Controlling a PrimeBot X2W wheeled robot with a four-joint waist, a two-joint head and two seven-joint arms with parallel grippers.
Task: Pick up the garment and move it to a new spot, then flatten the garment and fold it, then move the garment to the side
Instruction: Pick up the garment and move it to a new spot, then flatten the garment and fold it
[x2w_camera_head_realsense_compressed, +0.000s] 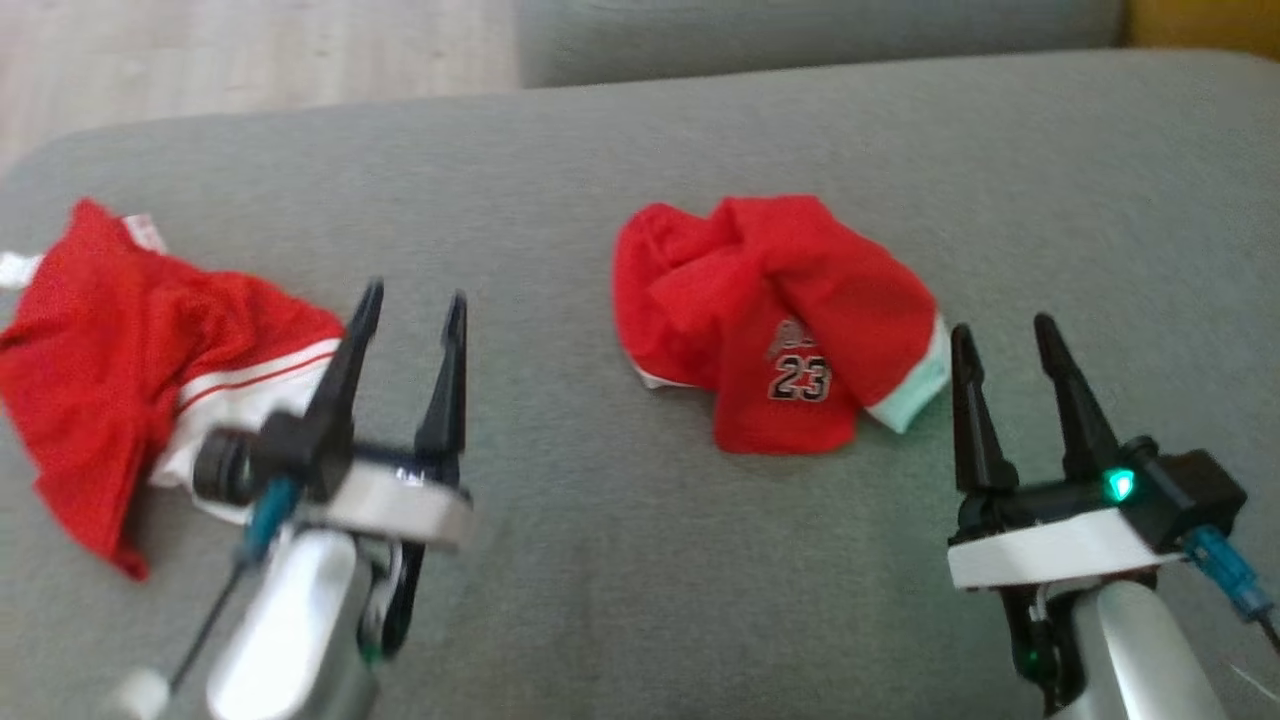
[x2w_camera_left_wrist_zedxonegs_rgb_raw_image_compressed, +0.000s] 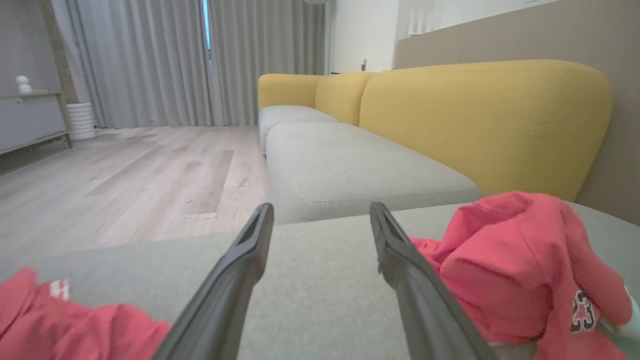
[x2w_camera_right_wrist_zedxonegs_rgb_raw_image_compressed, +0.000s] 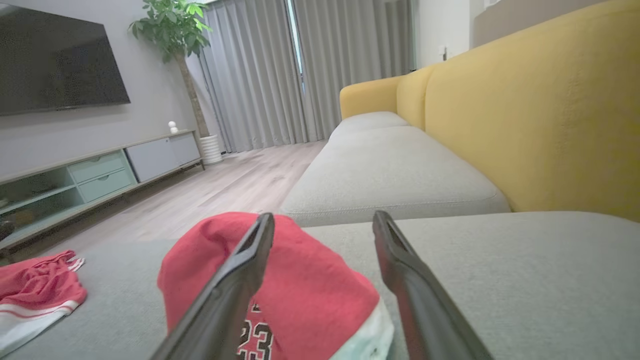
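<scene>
The crumpled red number-23 jersey (x2w_camera_head_realsense_compressed: 780, 320) lies on the grey sofa cushion (x2w_camera_head_realsense_compressed: 640, 570) just left of the right tool (x2w_camera_head_realsense_compressed: 1003, 332), nearer it than the left tool (x2w_camera_head_realsense_compressed: 415, 297); both gape empty.

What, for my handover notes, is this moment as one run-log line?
left gripper: open, empty | right gripper: open, empty | red jersey: crumpled, cushion centre | striped red garment: crumpled, cushion left

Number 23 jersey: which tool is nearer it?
Right. The right tool hangs just beside the jersey at its pale hem; the left tool is farther off, by the red shorts.
</scene>
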